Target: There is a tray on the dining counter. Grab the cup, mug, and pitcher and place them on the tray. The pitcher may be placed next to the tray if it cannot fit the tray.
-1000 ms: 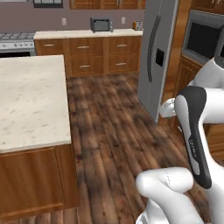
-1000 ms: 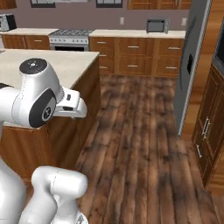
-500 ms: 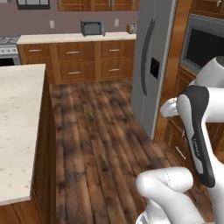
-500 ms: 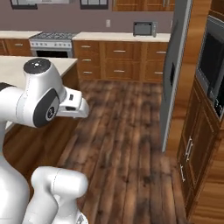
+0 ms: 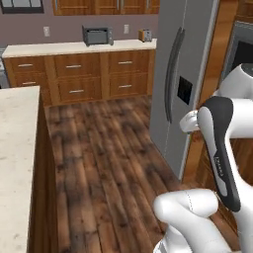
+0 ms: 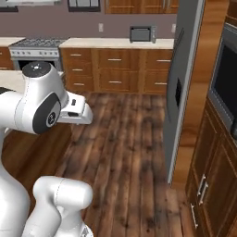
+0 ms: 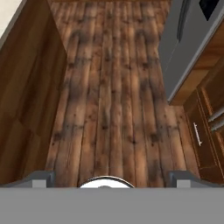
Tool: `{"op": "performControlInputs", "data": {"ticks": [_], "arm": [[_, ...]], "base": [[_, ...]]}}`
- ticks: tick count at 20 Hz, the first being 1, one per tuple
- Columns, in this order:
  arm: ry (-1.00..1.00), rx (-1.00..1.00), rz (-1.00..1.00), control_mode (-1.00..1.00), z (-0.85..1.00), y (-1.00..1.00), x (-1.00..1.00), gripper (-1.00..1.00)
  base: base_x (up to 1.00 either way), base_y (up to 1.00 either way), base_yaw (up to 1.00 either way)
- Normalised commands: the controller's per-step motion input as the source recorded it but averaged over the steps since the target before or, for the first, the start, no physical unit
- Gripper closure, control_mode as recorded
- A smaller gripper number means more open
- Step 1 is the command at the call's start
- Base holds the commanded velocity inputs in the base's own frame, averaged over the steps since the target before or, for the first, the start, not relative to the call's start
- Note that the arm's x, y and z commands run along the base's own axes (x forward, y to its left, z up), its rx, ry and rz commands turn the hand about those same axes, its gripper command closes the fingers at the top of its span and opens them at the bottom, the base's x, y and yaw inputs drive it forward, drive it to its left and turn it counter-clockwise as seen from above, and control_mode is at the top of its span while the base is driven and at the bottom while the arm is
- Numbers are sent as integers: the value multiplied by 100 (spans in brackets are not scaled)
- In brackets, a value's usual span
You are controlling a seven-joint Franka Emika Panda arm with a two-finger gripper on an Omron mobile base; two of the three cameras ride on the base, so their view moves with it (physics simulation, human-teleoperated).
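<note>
the gripper (image 7: 112, 181) was wide open in the hand view, its two finger tips (image 7: 41, 179) sitting far apart at the bottom with nothing between them, just pointing down at the dark wood plank floor (image 7: 113, 87). nothing was held.

as for the task stuff, the dining counter (image 5: 15, 163) was the beige speckled slab along the left edge of the left base view, with its wooden side panel dropping down to the floor next to it. a sliver of it showed in the top left corner of the hand view too, above the brown cabinet side. the bit of countertop i could see was bare stone, and i couldn't spot the tray, cup, mug or pitcher on it.

the white arm (image 5: 222, 148) was folded up at the lower right of the left base view, and in the right base view it sat at lower left with the hand sticking out over the floor.

rest of the room: a grey fridge (image 5: 180, 74) stood on the right, a toaster oven (image 5: 97, 35) sat on the back counter (image 5: 79, 47), a small toaster (image 5: 145, 35) near it, and a stove (image 6: 34, 44) at the far left of the right base view. a built-in wall oven (image 6: 227, 88) was on the far right.
</note>
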Motion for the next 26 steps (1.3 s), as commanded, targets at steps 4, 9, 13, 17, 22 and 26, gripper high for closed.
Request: {"op": "performControlInputs", "data": {"ticks": [4, 9, 13, 17, 22, 26], "arm": [[0, 0, 0, 100, 0, 0, 0, -100], [0, 0, 0, 100, 0, 0, 0, -100], [0, 0, 0, 100, 0, 0, 0, -100], [0, 0, 0, 100, 0, 0, 0, -100], [0, 0, 0, 100, 0, 0, 0, -100], [0, 0, 0, 100, 0, 0, 0, -100]], "base": [[100, 0, -5], [100, -1, -1], [100, -1, 0], [100, 0, 0], [100, 0, 0], [100, 0, 0]]}}
